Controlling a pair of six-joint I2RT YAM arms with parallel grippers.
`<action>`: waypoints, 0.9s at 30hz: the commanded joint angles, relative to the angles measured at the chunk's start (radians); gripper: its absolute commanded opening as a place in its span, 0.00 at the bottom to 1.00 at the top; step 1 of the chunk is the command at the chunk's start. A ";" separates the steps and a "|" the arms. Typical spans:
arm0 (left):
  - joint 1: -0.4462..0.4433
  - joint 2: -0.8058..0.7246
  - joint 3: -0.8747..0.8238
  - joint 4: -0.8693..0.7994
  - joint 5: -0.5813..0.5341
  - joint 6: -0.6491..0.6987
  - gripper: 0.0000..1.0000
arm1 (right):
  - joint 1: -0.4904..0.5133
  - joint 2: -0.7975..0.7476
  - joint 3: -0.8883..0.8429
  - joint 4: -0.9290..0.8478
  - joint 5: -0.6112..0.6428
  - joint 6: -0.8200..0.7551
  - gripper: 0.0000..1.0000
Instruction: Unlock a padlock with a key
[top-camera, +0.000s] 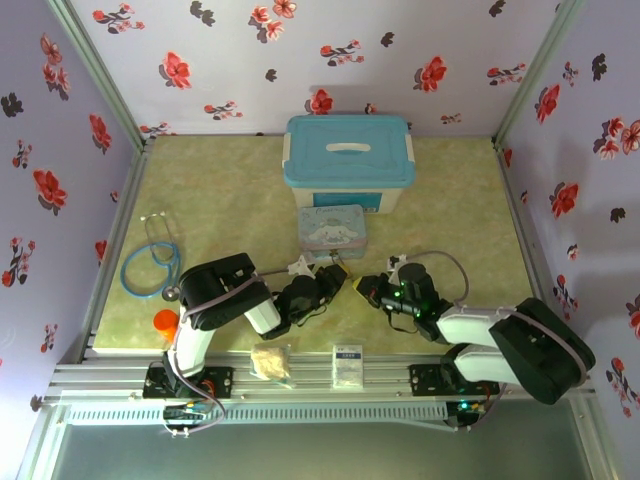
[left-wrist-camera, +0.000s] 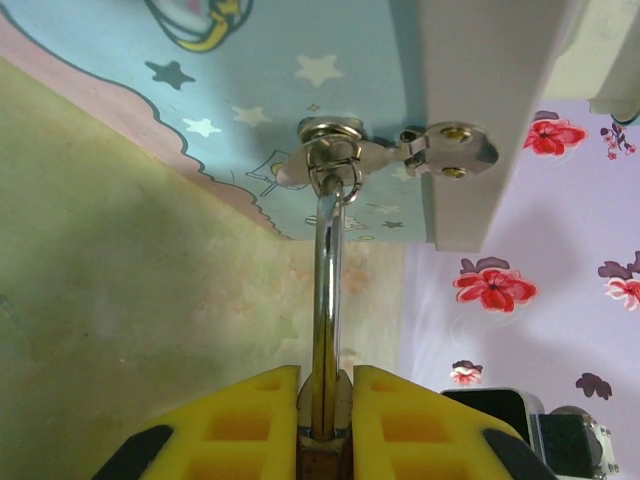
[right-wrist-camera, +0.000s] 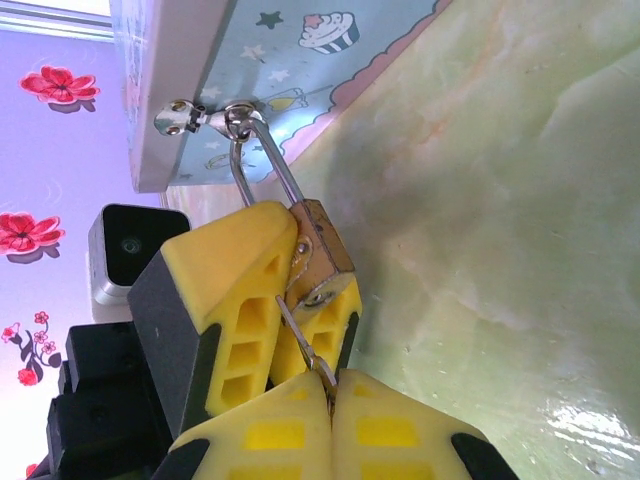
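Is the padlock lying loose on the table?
No, the left gripper clamps the padlock, its shackle hooked through the clasp of the blue tin.

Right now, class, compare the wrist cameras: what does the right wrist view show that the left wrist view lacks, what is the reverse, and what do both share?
Right wrist, not left wrist: the key pinched in the right gripper, its tip at the padlock underside; a cupcake print. Left wrist, not right wrist: a yellow-and-white cartoon figure on the tin. Both: the left gripper clamped on the padlock, whose shackle passes through the tin's hasp, and the green table.
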 joint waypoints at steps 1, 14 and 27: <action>-0.015 0.018 0.004 -0.013 0.019 -0.011 0.00 | 0.002 0.024 0.015 0.046 0.008 -0.007 0.00; -0.016 0.026 0.011 -0.015 0.017 -0.012 0.00 | 0.005 -0.018 -0.017 0.008 0.021 0.002 0.00; -0.017 0.035 0.013 -0.013 0.017 -0.017 0.00 | 0.005 -0.005 -0.020 0.003 0.026 -0.004 0.00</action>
